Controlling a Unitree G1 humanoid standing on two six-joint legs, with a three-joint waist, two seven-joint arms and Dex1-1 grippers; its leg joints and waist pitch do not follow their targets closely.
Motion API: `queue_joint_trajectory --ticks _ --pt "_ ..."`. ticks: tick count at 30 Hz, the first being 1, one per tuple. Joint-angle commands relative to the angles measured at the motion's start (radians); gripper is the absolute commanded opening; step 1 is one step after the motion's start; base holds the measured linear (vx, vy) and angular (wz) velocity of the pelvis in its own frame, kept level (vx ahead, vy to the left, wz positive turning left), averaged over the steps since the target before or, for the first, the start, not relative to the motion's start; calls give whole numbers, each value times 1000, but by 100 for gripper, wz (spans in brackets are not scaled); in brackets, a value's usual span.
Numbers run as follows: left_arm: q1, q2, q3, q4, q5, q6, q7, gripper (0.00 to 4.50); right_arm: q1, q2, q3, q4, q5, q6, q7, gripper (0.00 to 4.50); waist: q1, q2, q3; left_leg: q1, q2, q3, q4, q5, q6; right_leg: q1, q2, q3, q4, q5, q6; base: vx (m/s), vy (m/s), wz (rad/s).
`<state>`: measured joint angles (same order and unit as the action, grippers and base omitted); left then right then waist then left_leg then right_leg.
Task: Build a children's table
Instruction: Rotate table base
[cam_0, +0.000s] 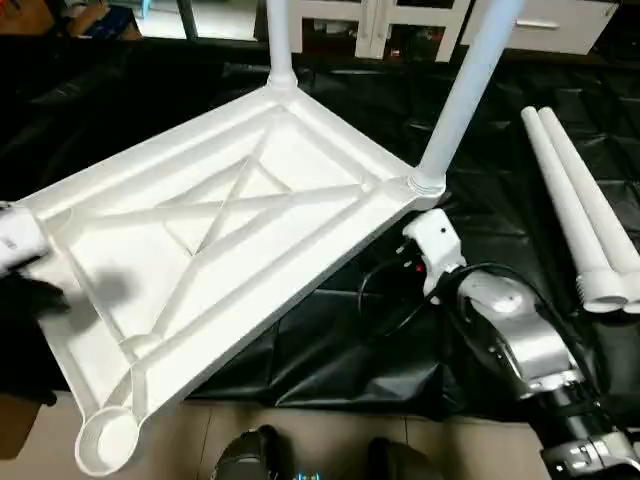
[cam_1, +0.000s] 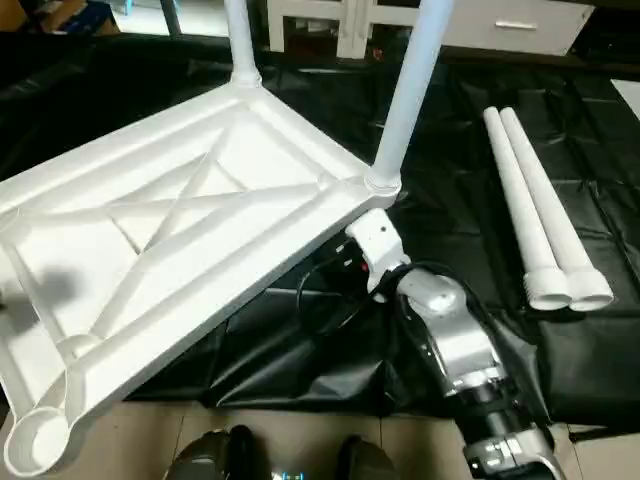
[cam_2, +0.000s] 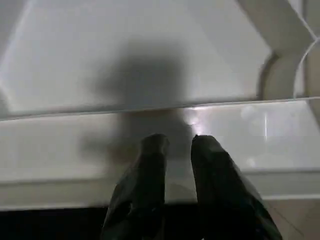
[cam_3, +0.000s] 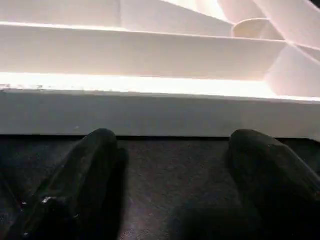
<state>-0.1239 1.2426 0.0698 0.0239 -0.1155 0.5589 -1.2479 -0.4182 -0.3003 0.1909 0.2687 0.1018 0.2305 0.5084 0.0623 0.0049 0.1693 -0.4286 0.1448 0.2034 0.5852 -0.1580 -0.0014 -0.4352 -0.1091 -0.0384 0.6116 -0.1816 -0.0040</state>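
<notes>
Lying upside down on a black sheet (cam_0: 330, 360), the children's table (cam_0: 200, 260) shows its X-ribbed underside, tilted so that its far right corner sits higher than the near left one. Two legs stand in the far corner sockets: one at the far corner (cam_0: 278, 40), one at the right corner (cam_0: 470, 90), both cut off by the top edge of the head views. The near left socket (cam_0: 108, 440) is empty and its outer rim is wholly in the picture. Two more legs (cam_0: 590, 220) lie side by side on the sheet at the right, well apart from the top, their wide ends toward the near side.

The left gripper (cam_2: 176, 145) has its fingers only a narrow gap apart, tips just at the top's left rim; whether they pinch the rim or merely rest against it is hard to tell, and in the head view it is a dark blur at the left edge. The right gripper (cam_3: 170, 150) stands wide apart and holds nothing, its fingers over the black sheet just short of the top's white side wall. In the head view the right forearm (cam_0: 520, 340) reaches toward the right corner, and the top does not hide its fingers.
</notes>
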Motion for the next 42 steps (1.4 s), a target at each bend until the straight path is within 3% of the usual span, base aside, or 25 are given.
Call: queue_joint_trajectory --ticks 1,8,10,11,13,14,17,18,22,24,25,26,29,31,32,33,34,35,36,37,38,39,40,41,42 --pt "0 -16 -53 1 29 -16 8 100 -29 5 5 38 -20 -26 1 399 2 30 -72 60 70 -36 -93 -248 -34 34 -42 36 -43 -37 -258 0 0 0" --pt "-14 -84 -136 12 77 -44 42 100 -147 45 0 174 -38 -73 -21 399 -1 29 -70 61 73 -38 -96 -325 -64 36 -49 42 -52 -122 -257 0 0 0" --pt "-20 -117 -161 -17 75 -34 52 100 -203 73 -5 248 -37 -89 -17 399 -3 22 -68 63 74 -36 -97 -342 -66 33 -48 43 -55 -150 -250 0 0 0" --pt "-20 -117 -161 -17 75 -34 52 100 -203 73 -5 248 -37 -89 -17 399 -2 23 -66 60 75 -40 -98 -350 -68 38 -53 45 -58 -179 -252 0 0 0" --pt "-31 -156 -178 -61 58 -16 69 100 -265 103 -6 341 -36 -104 -11 399 -3 23 -68 64 77 -38 -97 -335 -66 36 -52 46 -59 -172 -254 0 0 0" --pt "-47 -199 -180 -93 39 0 91 100 -314 124 -5 416 -44 -126 -10 399 -7 13 -70 63 75 -35 -94 -305 -56 37 -51 46 -55 -150 -261 0 0 0" --pt "-62 -233 -177 -113 22 8 105 100 -347 142 -7 460 -48 -145 -11 399 -3 21 -70 62 76 -32 -90 -271 -38 37 -50 46 -55 -140 -268 0 0 0" --pt "-82 -291 -169 -147 -15 33 124 100 -384 166 -12 496 -42 -167 -1 399 -5 9 -71 59 75 -31 -89 -250 -27 39 -47 45 -52 -123 -270 0 0 0" --pt "-103 -376 -172 -204 -58 69 158 100 -412 190 -26 500 -22 -192 13 399 -3 14 -74 56 76 -31 -88 -218 -10 41 -46 43 -47 -98 -271 0 0 0" --pt "-112 -407 -177 -209 -55 73 181 100 -415 190 -34 500 -17 -203 13 399 -10 12 -76 53 74 -31 -86 -192 3 44 -42 40 -41 -40 -275 0 0 0" --pt "-141 -485 -185 -201 -42 73 244 100 -407 178 -47 480 -14 -221 12 399 -10 19 -76 54 75 -32 -85 -184 4 42 -42 40 -39 -25 -276 0 0 0" --pt "-147 -500 -187 -197 -39 72 257 100 -403 175 -49 473 -14 -222 12 399 -12 12 -77 58 74 -27 -80 -163 10 43 -38 41 -40 14 -281 0 0 0" --pt "-200 -592 -190 -141 3 50 361 100 -371 143 -63 414 -14 -223 18 399 -4 17 -79 56 70 -25 -74 -105 42 46 -32 37 -37 79 -289 0 0 0" --pt "-248 -655 -194 -70 55 11 460 100 -342 115 -81 367 -14 -222 29 399 2 15 -79 62 72 -20 -72 -125 43 43 -29 40 -40 83 -281 0 0 0" --pt "-269 -676 -196 -38 74 -7 498 100 -327 102 -89 341 -11 -219 34 399 2 17 -78 54 70 -24 -74 -142 44 48 -34 39 -41 60 -280 0 0 0" --pt "-286 -692 -200 -15 86 -23 527 100 -313 91 -97 318 -8 -216 39 399 0 11 -74 48 70 -26 -79 -175 37 52 -36 38 -48 6 -261 0 0 0" --pt "-293 -700 -201 -6 90 -27 538 100 -307 86 -99 307 -6 -213 42 399 0 11 -76 54 73 -28 -79 -196 33 49 -39 39 -51 -19 -258 0 0 0" --pt "-340 -747 -208 49 109 -58 610 100 -274 57 -114 240 8 -200 58 399 -6 16 -69 44 69 -32 -85 -223 25 54 -38 38 -57 -64 -245 0 0 0" --pt "-372 -783 -209 85 117 -77 658 100 -251 39 -127 184 30 -182 77 399 -1 13 -76 58 75 -31 -80 -237 20 47 -41 40 -59 -73 -241 0 0 0" --pt "-392 -806 -208 107 120 -88 687 100 -235 28 -139 141 53 -165 92 399 -4 9 -71 55 71 -29 -81 -234 27 47 -37 41 -63 -72 -238 0 0 0" --pt "-401 -815 -208 119 121 -93 697 100 -231 24 -143 126 63 -158 99 399 2 18 -72 51 76 -34 -80 -232 31 49 -44 41 -60 -69 -239 0 0 0" --pt "-413 -832 -209 131 127 -105 709 100 -219 12 -150 89 80 -138 112 399 -5 9 -72 42 72 -35 -81 -219 42 56 -42 38 -59 -63 -241 0 0 0" --pt "-423 -848 -209 133 123 -107 704 100 -207 -7 -151 53 89 -123 131 399 -4 8 -74 40 73 -37 -80 -206 47 58 -44 37 -58 -56 -241 0 0 0" --pt "-430 -858 -209 134 120 -108 702 100 -199 -19 -152 31 94 -113 143 399 -5 15 -72 43 74 -35 -79 -200 57 54 -43 37 -62 -45 -245 0 0 0" --pt "-435 -869 -210 120 113 -113 693 100 -183 -41 -159 -8 104 -96 158 399 -5 14 -74 45 73 -34 -74 -175 72 53 -44 37 -57 -14 -264 0 0 0"
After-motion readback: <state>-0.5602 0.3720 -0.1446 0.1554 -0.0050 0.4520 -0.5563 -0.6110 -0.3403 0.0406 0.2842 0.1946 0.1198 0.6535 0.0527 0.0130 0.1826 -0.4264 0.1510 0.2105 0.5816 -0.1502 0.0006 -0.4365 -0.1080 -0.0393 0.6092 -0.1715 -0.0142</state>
